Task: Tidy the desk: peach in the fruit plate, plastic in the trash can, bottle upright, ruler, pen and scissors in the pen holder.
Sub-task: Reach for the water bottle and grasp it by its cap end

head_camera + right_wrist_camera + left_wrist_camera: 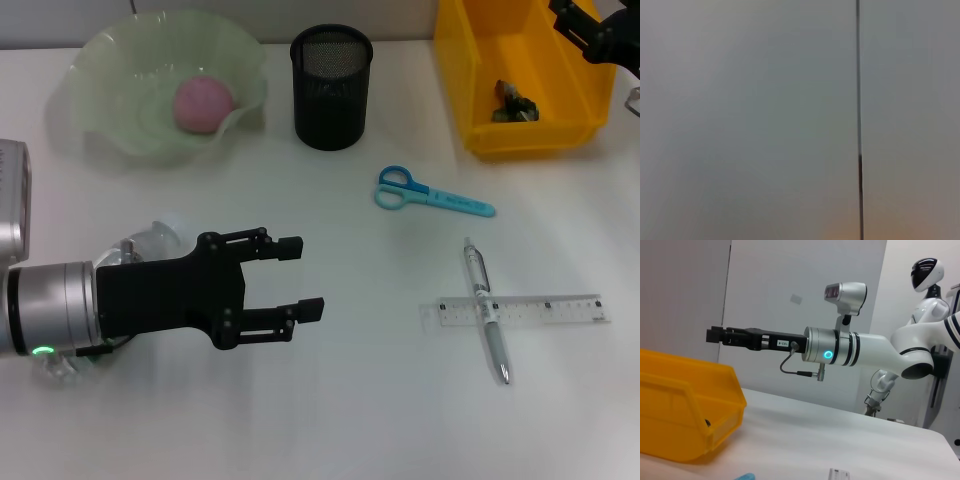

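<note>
The peach point(203, 103) lies in the fruit plate point(105, 75) at the back left of the desk point(350, 410). The plastic point(515, 103) rests inside the yellow trash can point(530, 137), whose near corner is the yellow bin point(685, 415) in the left wrist view. Between them stands the black mesh pen holder point(331, 88). Scissors point(430, 194) lie mid-desk. The pen point(487, 312) lies across the ruler point(540, 309). My left gripper point(300, 278) is open and empty at the front left. The bottle point(155, 238) lies mostly hidden under it. My right gripper point(585, 28) hangs over the trash can's far right corner.
The left wrist view shows the right arm's gripper point(715, 335) stretched out above the bin, with a white humanoid robot point(927, 277) standing behind the desk. The right wrist view holds only a grey wall.
</note>
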Robot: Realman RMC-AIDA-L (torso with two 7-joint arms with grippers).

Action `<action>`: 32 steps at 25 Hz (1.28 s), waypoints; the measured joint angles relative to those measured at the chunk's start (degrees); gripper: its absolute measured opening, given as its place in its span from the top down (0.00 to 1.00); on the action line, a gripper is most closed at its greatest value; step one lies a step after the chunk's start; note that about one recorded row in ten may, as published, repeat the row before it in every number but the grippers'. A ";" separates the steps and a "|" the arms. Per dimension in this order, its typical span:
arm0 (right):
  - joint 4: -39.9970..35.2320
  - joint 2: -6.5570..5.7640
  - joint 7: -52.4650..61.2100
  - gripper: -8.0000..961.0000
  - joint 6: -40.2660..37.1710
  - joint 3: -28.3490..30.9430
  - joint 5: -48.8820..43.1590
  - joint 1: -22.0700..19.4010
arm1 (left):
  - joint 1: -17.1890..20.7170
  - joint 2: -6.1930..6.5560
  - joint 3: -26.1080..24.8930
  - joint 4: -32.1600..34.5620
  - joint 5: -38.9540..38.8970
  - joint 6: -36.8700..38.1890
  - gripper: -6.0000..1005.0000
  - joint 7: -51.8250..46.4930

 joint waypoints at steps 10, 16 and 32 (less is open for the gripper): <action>-0.02 0.06 0.31 0.27 -0.07 0.04 0.00 -0.11 | 0.08 0.00 -0.06 0.00 0.01 0.01 0.26 -0.08; -0.10 0.08 0.41 0.27 -0.09 0.04 0.00 -0.21 | 0.09 0.00 -0.05 0.00 0.01 0.06 0.26 -0.09; -3.66 -4.61 21.92 0.27 -26.38 -1.01 -5.23 -8.30 | 0.01 0.00 -0.27 0.41 0.01 0.86 0.26 -1.24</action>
